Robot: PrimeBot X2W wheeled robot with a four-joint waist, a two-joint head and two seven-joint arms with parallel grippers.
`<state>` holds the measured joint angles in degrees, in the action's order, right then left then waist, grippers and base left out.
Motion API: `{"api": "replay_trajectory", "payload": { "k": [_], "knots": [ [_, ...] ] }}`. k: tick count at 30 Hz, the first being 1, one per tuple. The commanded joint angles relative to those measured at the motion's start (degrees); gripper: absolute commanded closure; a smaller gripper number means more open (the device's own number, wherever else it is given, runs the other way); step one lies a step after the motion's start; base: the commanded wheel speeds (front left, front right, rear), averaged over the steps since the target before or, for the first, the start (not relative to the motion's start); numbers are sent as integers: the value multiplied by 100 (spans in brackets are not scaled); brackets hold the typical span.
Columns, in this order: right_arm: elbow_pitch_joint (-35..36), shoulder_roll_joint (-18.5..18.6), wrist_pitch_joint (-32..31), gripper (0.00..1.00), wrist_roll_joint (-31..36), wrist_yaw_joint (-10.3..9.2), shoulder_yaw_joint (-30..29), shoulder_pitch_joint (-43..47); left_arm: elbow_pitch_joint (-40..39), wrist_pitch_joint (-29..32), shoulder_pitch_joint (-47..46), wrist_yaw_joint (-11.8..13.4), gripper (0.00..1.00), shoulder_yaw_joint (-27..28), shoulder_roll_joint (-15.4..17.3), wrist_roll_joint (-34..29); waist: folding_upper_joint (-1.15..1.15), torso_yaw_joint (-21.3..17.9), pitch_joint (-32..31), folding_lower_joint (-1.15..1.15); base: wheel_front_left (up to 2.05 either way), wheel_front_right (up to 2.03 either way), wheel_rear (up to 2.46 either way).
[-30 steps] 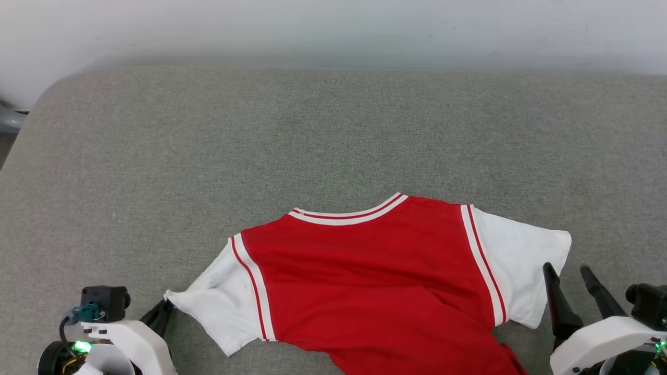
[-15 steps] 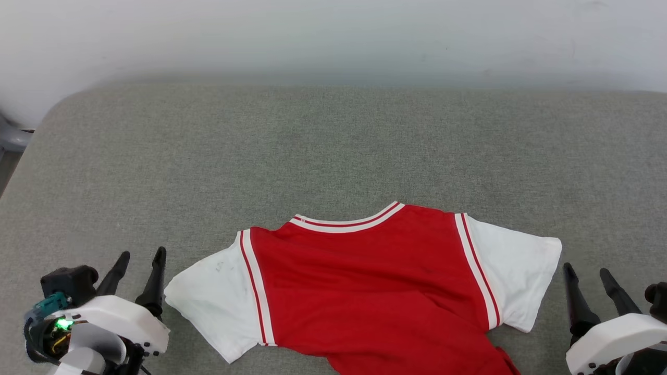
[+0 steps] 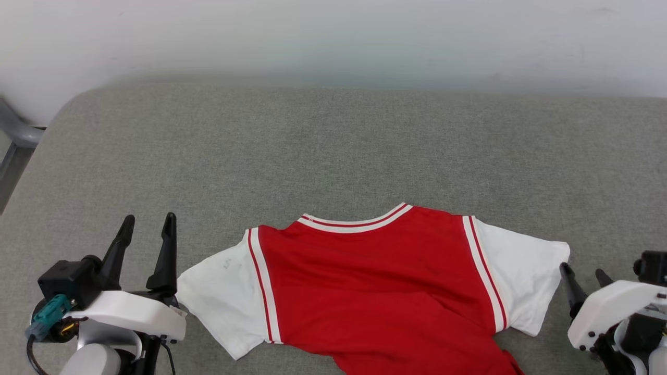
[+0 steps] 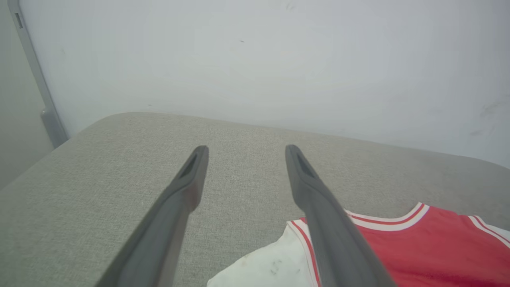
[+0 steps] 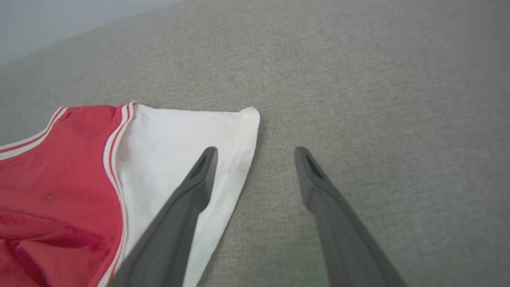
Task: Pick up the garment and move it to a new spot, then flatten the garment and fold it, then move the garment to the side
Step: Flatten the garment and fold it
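Reaching in from the robot's own left, the left arm holds its white wrist housing well above the grey upholstered surface (image 3: pixel 333 146). The left gripper (image 3: pixel 148 219) points away from the robot, its two dark fingers spread wide with nothing between them. The garment (image 3: pixel 375 291), a red jersey T-shirt with white sleeves and red-and-white striped trim, lies just to this gripper's right. One white sleeve ends close beside the base of the nearer finger; whether they touch I cannot tell. Both fingertips stand over bare grey cloth.

On the other side, the right arm's housing is tilted, and the right gripper (image 3: pixel 581 269) is likewise agape and empty. The second white sleeve lies just to its left. In the right wrist view, the inner finger crosses the sleeve's cuff edge and the outer one hangs over bare fabric.

Between the two grippers the T-shirt is spread out with its collar pointing away from the robot, and the red cloth is rumpled near the right gripper. Ahead of the fingertips, bare grey surface runs to a pale wall (image 3: pixel 333 36).
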<state>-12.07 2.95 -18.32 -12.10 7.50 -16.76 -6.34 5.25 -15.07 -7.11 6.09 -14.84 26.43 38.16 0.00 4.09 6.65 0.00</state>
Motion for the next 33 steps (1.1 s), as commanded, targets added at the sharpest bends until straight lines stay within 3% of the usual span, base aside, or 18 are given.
{"api": "replay_trajectory", "payload": {
  "k": [1, 13, 17, 18, 20, 27, 33],
  "knots": [
    [-36, 50, -83, 0, 27, -2, 19, -138, -60, -12, 53, 26, 0, 8, -16, -39, 0, 34, 37, 0, 0, 0, 0],
    [-941, 678, -2024, 0, 276, -3, 470, -1183, -491, -13, 0, -25, 0, -43, -309, -397, 0, 384, 504, 0, 0, 0, 0],
    [-1418, 674, -2630, 0, 181, -2, 625, -1113, -416, -13, 8, -88, 0, -9, -399, -421, 0, 466, 574, 0, 0, 0, 0],
    [-1513, 629, -2769, 42, 142, -2, 635, -1062, -393, -13, 26, -97, 0, -5, -419, -413, 0, 475, 577, 0, 0, 0, 0],
    [-1581, 589, -2903, 100, 71, 5, 689, -987, -327, -13, 79, -112, 0, 2, -436, -394, 0, 472, 566, 0, 0, 0, 0],
    [-1024, 785, -2593, 100, -91, -3, 535, -1004, -73, 394, 209, -253, 0, -52, -285, -138, 0, 332, 340, 0, 0, 0, 0],
    [-29, 720, -2529, 100, -199, -4, 389, -700, 158, 1635, 124, -498, 0, -107, 27, 483, 0, 125, 158, 0, 0, 0, 0]
  ]
}}
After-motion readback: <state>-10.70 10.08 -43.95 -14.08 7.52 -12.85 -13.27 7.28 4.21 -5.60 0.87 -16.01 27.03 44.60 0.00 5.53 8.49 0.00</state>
